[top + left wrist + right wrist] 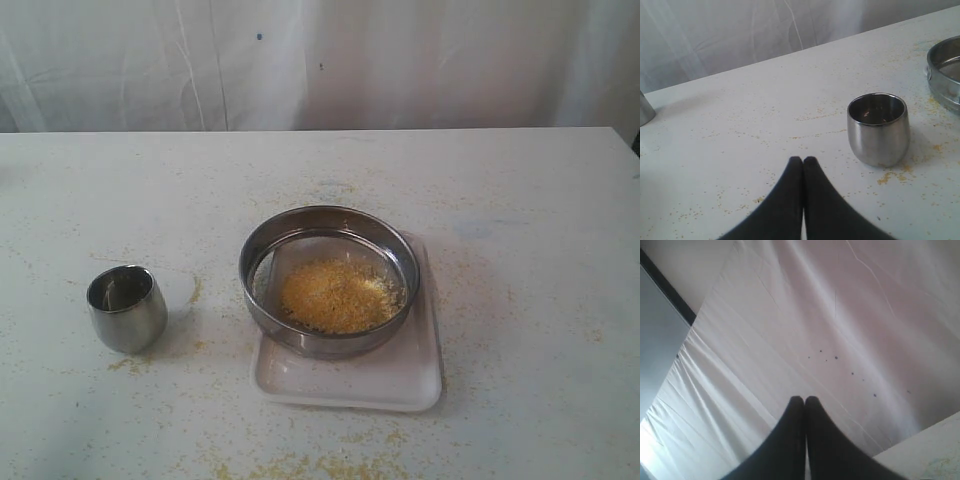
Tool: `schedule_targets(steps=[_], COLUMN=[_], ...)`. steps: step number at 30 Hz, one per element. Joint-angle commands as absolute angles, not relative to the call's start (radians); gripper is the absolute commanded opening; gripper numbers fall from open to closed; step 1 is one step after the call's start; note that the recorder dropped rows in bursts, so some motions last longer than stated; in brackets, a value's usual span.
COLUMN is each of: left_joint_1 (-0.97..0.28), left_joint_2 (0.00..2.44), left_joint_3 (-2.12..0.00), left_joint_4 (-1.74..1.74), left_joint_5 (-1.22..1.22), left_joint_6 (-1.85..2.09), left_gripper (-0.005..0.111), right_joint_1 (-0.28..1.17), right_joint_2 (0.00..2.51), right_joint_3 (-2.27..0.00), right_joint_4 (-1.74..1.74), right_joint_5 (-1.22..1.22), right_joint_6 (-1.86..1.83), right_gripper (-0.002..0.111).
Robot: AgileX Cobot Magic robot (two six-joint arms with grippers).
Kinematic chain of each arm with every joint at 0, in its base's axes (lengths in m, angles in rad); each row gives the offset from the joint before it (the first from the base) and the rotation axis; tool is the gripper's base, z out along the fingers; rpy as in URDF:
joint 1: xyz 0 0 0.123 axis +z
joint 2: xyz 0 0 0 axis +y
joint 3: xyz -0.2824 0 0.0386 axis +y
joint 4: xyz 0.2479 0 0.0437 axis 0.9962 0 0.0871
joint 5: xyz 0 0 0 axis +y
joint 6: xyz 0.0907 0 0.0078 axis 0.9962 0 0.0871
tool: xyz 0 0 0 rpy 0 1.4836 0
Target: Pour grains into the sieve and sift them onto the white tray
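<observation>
The sieve stands on the white tray near the table's middle, with a heap of yellow grains on its mesh. Its rim also shows at the edge of the left wrist view. A small rounded steel cup stands upright and looks empty to the left of the tray; the left wrist view shows the cup too. My left gripper is shut, empty, and apart from the cup. My right gripper is shut, empty, and faces the white backdrop. Neither gripper shows in the exterior view.
Spilled grains are scattered over the white table, thickest near the front edge and beside the cup. A white cloth backdrop hangs behind the table. A grey metal object shows at the edge of the left wrist view.
</observation>
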State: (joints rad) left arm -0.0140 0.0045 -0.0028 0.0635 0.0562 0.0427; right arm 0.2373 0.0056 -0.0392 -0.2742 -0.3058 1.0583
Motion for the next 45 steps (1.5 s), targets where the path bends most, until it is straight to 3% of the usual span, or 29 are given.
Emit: schedule_targets(steps=[1,5,9,11,17,21,26,33,45], left_joint_1=[-0.011,-0.011,-0.011,-0.011,-0.011,-0.011,-0.011,-0.011,-0.011], left_joint_2=[0.0,0.0,0.0,0.0,0.0,0.0,0.0,0.0,0.0], left_joint_3=[0.0,0.0,0.0,0.0,0.0,0.0,0.0,0.0,0.0], left_joint_4=[0.057,0.057,0.057,0.057,0.057,0.057,0.057,0.057,0.057], left_joint_5=[0.053,0.053,0.053,0.053,0.053,0.053,0.053,0.053,0.053], left_joint_6=[0.045,0.045,0.045,0.045,0.045,0.045,0.045,0.045,0.045], left_gripper=[0.0,0.0,0.0,0.0,0.0,0.0,0.0,0.0,0.0], right_joint_1=[0.231,0.235,0.263,0.263,0.241,0.238,0.238,0.238,0.238], right_joint_2=[0.0,0.018,0.272,0.482,1.09,1.293,1.289,1.237,1.195], right_joint_3=[-0.055,-0.114,-0.3,-0.418,-0.809,-0.928,-0.928,-0.891,-0.831], right_joint_4=[-0.342,-0.705,-1.603,-1.667,-1.744,-1.744,-1.744,-1.744,-1.744], right_joint_5=[-0.354,-0.347,-0.497,-0.66,-0.716,-0.732,-0.67,-0.814,-0.801], right_joint_6=[1.132,1.472,2.103,2.103,2.022,1.805,1.756,1.794,1.903], right_gripper=[0.0,0.0,0.0,0.0,0.0,0.0,0.0,0.0,0.0])
